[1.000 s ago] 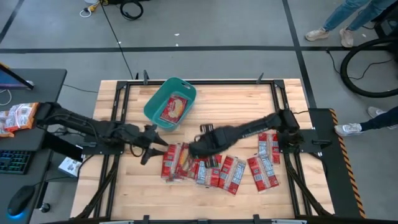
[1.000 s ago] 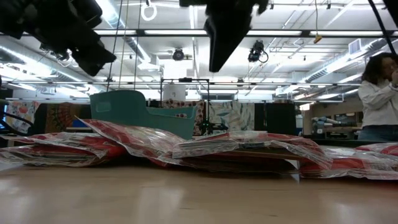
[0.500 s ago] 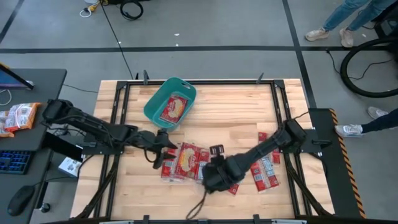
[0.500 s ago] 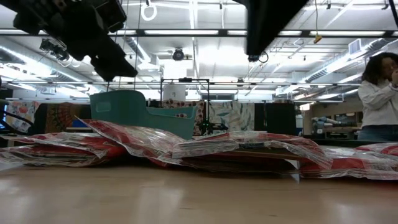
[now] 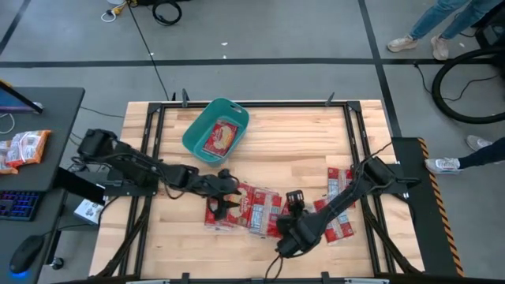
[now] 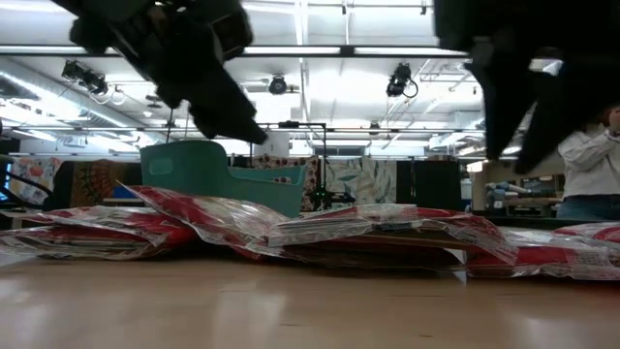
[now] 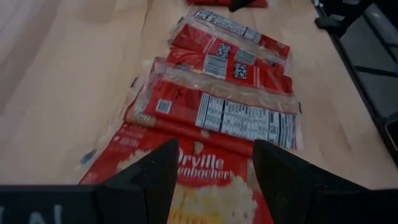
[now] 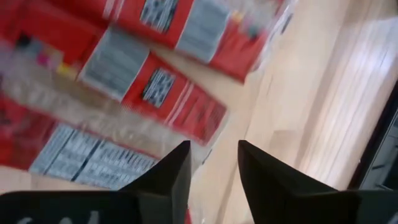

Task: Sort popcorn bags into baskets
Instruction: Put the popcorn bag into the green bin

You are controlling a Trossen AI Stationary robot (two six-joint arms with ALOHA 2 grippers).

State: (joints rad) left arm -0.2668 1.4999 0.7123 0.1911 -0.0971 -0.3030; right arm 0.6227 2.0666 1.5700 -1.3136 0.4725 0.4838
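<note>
High view from above: wooden table (image 5: 268,138) with a teal basket (image 5: 215,130) near the far edge, holding 1 red popcorn bag (image 5: 223,137) already. Most other popcorn bags (image 5: 246,209) spread in an overlapping row along the near half, a few more (image 5: 341,186) toward the right edge. Left gripper (image 5: 228,201) poised over the row's left end, fingers parted, holding nothing. Right gripper (image 5: 287,241) low over the near edge of the row, fingers a narrow gap apart, also empty. Likely light, flat and floppy (clear crinkly wrap, probably slippery), so best pinched at a free edge or corner lifted off a neighbour, not flat on the face. Left wrist view adds what the overhead cannot: printed lettering on the bag (image 7: 205,186) directly beneath the fingers (image 7: 155,174), and barcode panels on bags beyond. Low view alone shows the wrappers bulging and stacked unevenly, basket (image 6: 218,179) behind them, a person (image 6: 591,155) at the far right.
</note>
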